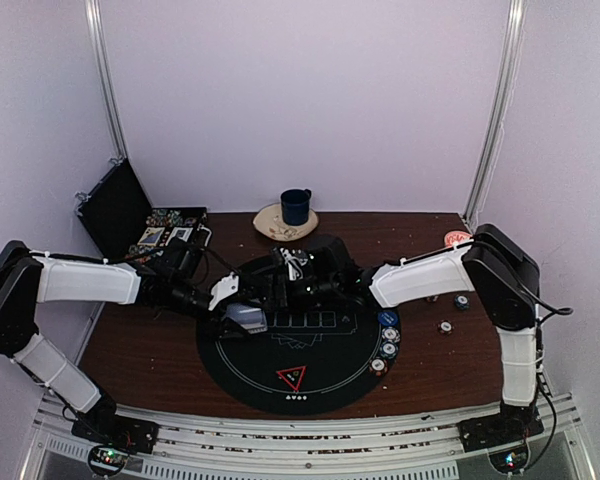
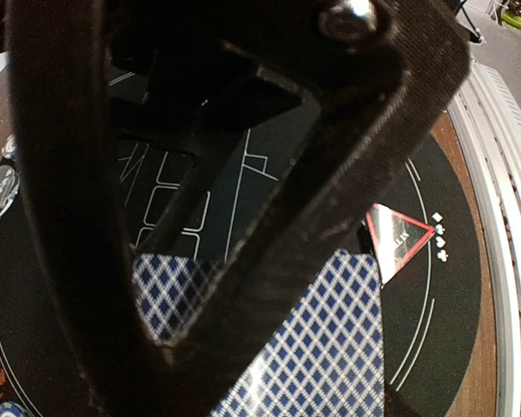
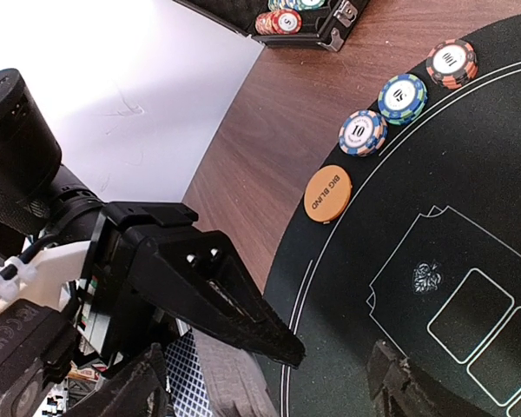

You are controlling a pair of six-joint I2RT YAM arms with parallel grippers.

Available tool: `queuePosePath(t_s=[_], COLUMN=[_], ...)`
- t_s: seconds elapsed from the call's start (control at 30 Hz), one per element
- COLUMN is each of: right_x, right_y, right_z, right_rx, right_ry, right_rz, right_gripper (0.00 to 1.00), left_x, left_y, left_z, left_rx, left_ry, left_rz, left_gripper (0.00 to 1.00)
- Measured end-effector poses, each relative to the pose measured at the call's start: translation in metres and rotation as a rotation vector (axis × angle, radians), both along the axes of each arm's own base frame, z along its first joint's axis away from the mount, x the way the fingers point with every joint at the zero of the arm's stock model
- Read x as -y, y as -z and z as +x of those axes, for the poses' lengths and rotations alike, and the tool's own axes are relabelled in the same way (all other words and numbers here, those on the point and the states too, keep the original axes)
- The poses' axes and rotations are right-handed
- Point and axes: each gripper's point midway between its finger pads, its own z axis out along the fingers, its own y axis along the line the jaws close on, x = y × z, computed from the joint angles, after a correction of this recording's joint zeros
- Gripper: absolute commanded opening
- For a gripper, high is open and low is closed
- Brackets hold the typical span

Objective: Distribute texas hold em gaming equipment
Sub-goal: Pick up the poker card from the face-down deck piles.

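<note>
Playing cards (image 2: 321, 356) with blue-and-white diamond backs were pinched as a stack in the left gripper (image 1: 243, 313), held over the left part of the round black mat (image 1: 325, 390). The right gripper (image 3: 269, 395) hung just beside it over the mat, with its fingers spread wide and nothing between them.

The orange button disc (image 3: 327, 193), marked BIG BLIND, lay at the mat's rim. Three striped chips (image 3: 403, 98) sat in a line past it, toward the open black case (image 1: 120, 210). More discs and chips formed a short row (image 1: 388, 342) on the right rim.

The red-edged triangle marker (image 1: 292, 377) lay flat on the near part of the mat. A dark blue mug (image 1: 296, 205) stood upright beyond the mat's far side.
</note>
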Motion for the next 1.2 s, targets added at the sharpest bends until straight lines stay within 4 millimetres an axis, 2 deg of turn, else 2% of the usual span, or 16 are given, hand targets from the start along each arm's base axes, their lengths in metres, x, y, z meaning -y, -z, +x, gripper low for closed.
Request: queuePosePath(t_s=[0.33,0.57,1.0,1.2], right_x=[0.001,-0.004,-0.005,0.004], right_y=[0.009,0.027,0.030,0.026], right_z=[-0.005,-0.009,-0.009,-0.009], right_rx=[-0.025,-0.048,-0.020,0.003], right_ry=[-0.006,-0.027,-0.024,-0.008], right_rz=[-0.013,-0.034,-0.085,-0.113], right_gripper=[0.81,0.81,0.53,0.46], left_x=[0.000,-0.002,-0.006,-0.006], left_y=[0.000,0.002,0.007,0.008], left_z=[0.000,-0.001,0.000,0.001], left_rx=[0.001,-0.006,-0.008,-0.004], left_ry=[0.000,-0.002,-0.019,-0.024], left_rz=[0.000,0.007,0.033,0.036], left_gripper=[0.02,0.02,0.02,0.02])
